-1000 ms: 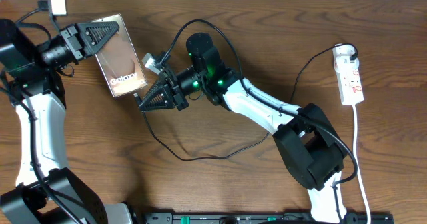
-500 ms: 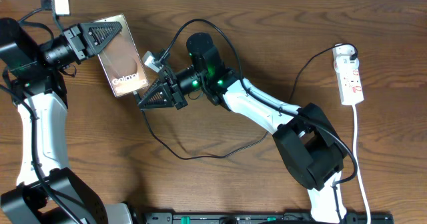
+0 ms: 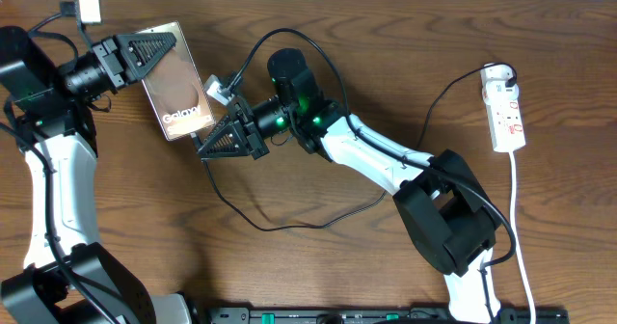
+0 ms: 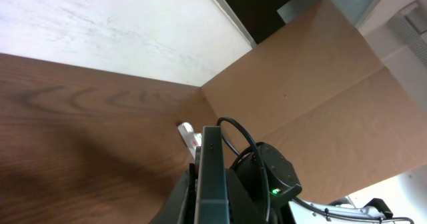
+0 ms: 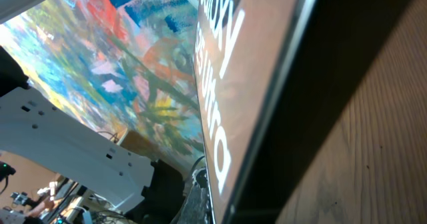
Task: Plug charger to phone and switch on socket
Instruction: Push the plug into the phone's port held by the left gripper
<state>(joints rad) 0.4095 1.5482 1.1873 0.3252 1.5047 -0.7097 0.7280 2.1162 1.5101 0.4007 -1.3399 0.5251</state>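
- While it is clamped at its far-left edge between the jaws of the left gripper (image 3: 154, 49), the phone (image 3: 174, 81) is found at the far left of the worktop (image 3: 318, 276). Its glossy face is turned up toward the overhead camera, with white "Galaxy" lettering at its near end.
- Phone (image 4: 212, 164), left wrist view: seen edge-on between the fingers. Its near edge is held clear of the worktop.
- Phone (image 5: 223, 97), right wrist view: glossy face and dark edge are shown very close, with white lettering on the face and wood grain at lower right.
- Right gripper (image 3: 207, 150): placed just beside the phone's near-right corner and pointed left. Its jaws are drawn together, and the charger (image 3: 289, 229) is seen entering between the tips.
- Charger: thin black cable, laid in a loop on the worktop from the right gripper toward the near side and then away to the right. Its connector tip is hidden at the jaws.
- Socket (image 3: 506, 112): white strip with red markings, set at the far right, well apart from the phone. A black plug (image 3: 499, 71) is seated at its far end.
- White cord (image 3: 518, 228): run from the socket's near end toward the near edge.
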